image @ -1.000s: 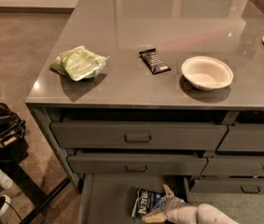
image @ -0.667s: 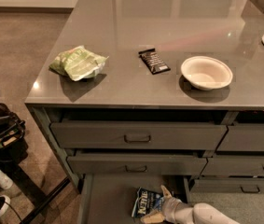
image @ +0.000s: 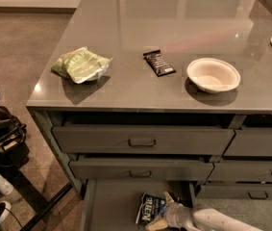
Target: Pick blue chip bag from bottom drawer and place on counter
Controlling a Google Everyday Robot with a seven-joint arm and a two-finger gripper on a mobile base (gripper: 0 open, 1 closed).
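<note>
Camera view: hand [image: 160,212] apparently touching blue chip bag [image: 148,209] (bottom drawer [image: 109,203])

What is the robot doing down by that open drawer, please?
The robot's tool is down in the open bottom drawer, right at the blue chip bag lying on its floor. The bag is not yet lifted. The counter holds a green chip bag, a black candy bar and a white bowl.

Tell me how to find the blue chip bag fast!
Start at the big glossy dark-grey counter, then drop to the lowest grey-green drawer, pulled open. On its floor lies a small crinkly dark-blue and white bag, the robot's pale gripper at its right edge. The green chip bag and black candy bar sit up top instead.
</note>
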